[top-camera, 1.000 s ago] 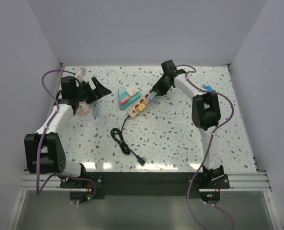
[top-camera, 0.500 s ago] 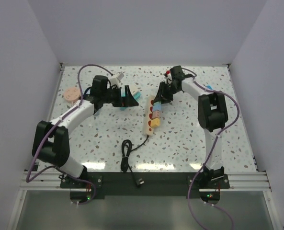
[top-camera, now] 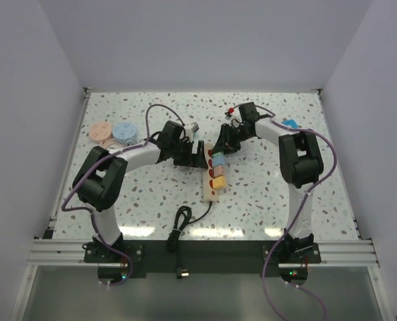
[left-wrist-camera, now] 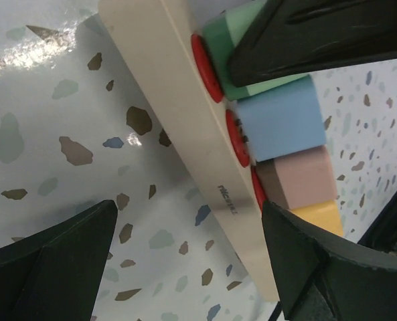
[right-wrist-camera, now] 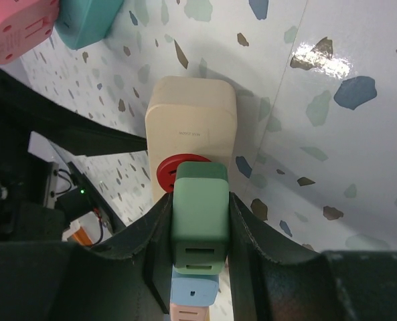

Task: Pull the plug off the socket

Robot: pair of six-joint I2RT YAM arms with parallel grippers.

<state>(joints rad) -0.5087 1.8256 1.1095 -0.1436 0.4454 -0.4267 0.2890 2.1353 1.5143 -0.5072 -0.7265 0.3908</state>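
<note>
Speckled table (top-camera: 285, 194) is filling the top view, with the socket (top-camera: 212, 194) lying near the middle of the frame, running up and down, its black cable (top-camera: 181, 224) curling toward the bottom edge. The right gripper (right-wrist-camera: 199, 200) is reaching in from the upper right and clamping its fingers on both sides of the green plug (right-wrist-camera: 199, 221), which is sitting in the end red face. Blue (left-wrist-camera: 282, 124), pink (left-wrist-camera: 295, 180) and yellow (left-wrist-camera: 319, 215) plugs are standing in a row in front of it. The left gripper (left-wrist-camera: 188, 210) is coming from the left, its fingers spread wide with the socket running between them.
</note>
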